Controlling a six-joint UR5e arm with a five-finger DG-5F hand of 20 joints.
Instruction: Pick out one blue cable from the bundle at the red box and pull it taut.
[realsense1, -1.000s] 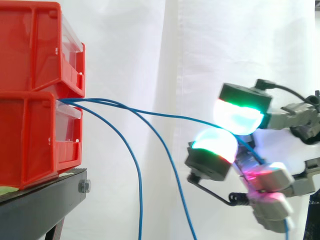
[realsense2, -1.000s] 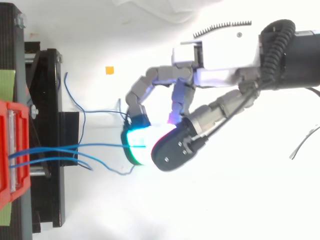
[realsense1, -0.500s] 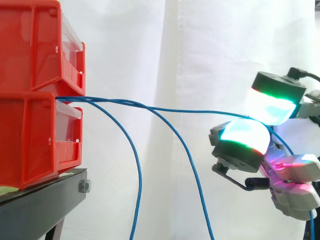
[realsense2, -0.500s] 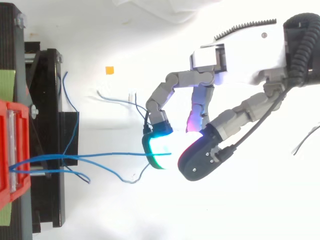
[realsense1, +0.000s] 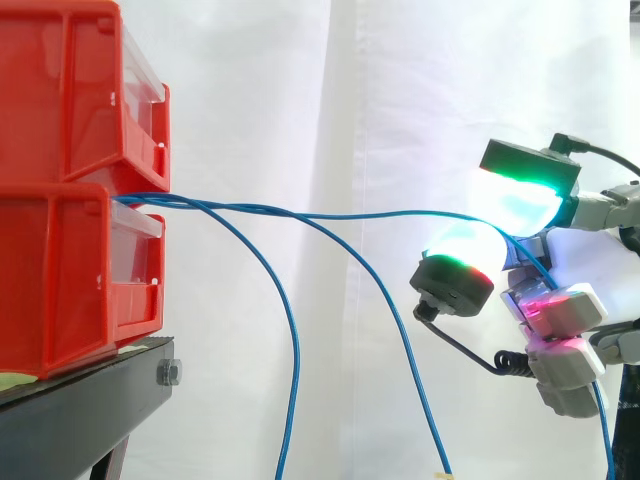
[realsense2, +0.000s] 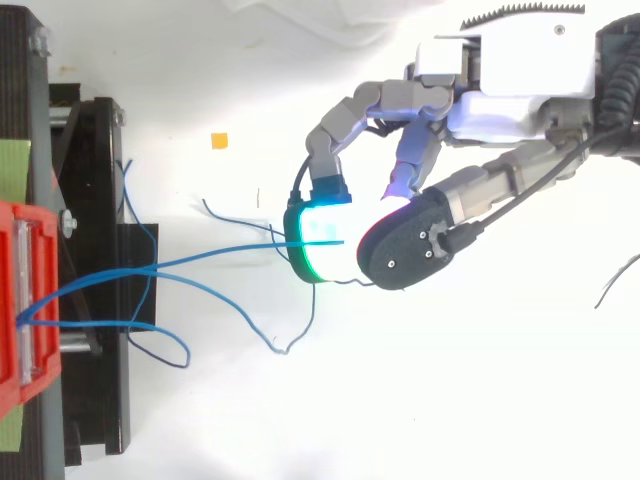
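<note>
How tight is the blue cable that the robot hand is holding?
Nearly taut: the blue cable runs almost level from the red box, with a slight bow, to the robot hand's pinching fingertips.

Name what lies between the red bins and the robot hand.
Side view: the pinched blue cable spans from red bins to robot hand; two slack blue cables droop below it.

Glossy plastic red bins (realsense1: 70, 200) on a matt black metal stand (realsense1: 90, 410) — soft white cloth curtain (realsense1: 330, 120) behind.
</note>
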